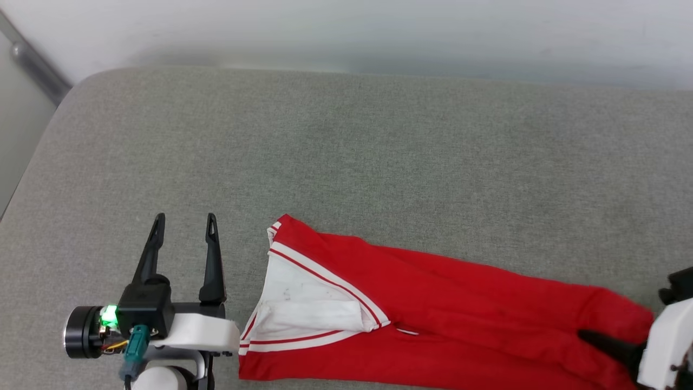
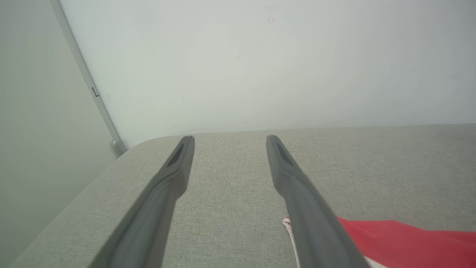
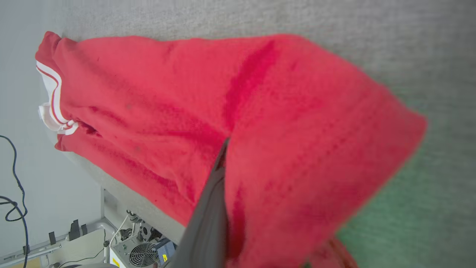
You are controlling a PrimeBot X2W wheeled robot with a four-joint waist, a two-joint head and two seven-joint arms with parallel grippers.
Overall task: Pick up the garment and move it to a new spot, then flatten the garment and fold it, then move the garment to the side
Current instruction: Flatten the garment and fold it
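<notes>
The garment [image 1: 460, 303] lies on the grey cushion [image 1: 346, 135] as a long red band, folded lengthwise. A white sleeve with red-and-white trim [image 1: 308, 303] shows at its left end; no letters or number show. My left gripper [image 1: 184, 218] stands open just left of that end, apart from the cloth, with nothing between its fingers [image 2: 229, 138]. The garment's edge [image 2: 401, 238] shows beside its right finger. My right gripper [image 1: 590, 338] is at the garment's right end. In the right wrist view the red cloth [image 3: 186, 104] drapes over one finger and hides it, pinched against the other.
A white wall [image 1: 379, 32] runs along the cushion's far side. A grey metal rail [image 1: 32, 65] slants past the rounded far-left corner. Below the cushion's near edge, the right wrist view shows a box with a fan [image 3: 143, 253] and black cables [image 3: 11, 186].
</notes>
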